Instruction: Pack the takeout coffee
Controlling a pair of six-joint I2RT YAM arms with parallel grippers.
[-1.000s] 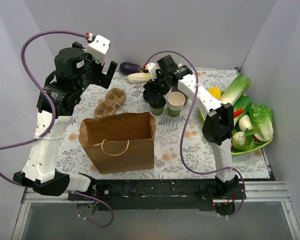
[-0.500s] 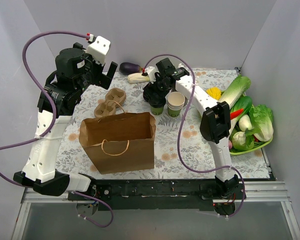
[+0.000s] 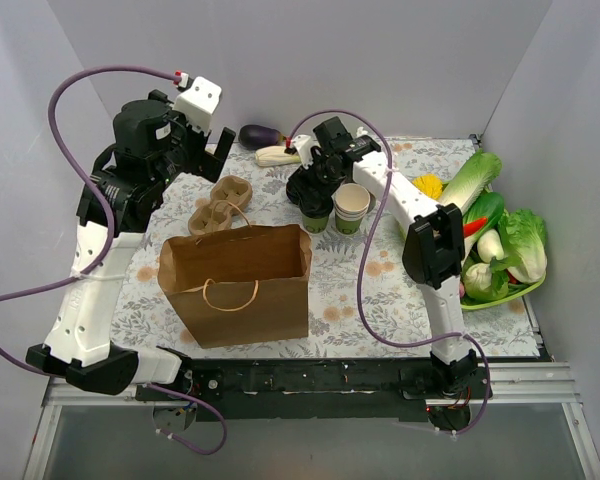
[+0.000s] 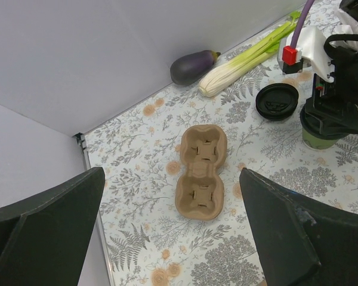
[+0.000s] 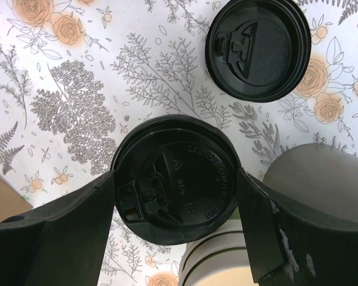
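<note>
The takeout coffee, a cream and green cup with a black lid, stands on the floral mat behind the open brown paper bag. It also shows in the left wrist view. My right gripper is over it, and in the right wrist view both fingers press against the lid's sides. The cup still rests on the mat. My left gripper is open and empty, held high above the cardboard cup carrier.
A loose black lid lies just behind the coffee. A stack of lidless cups stands right beside it. An eggplant and celery lie at the back wall. A green tray of vegetables sits at the right.
My right gripper has lowered slightly over the lidded cup and settled on its lid. The left arm has barely moved.
</note>
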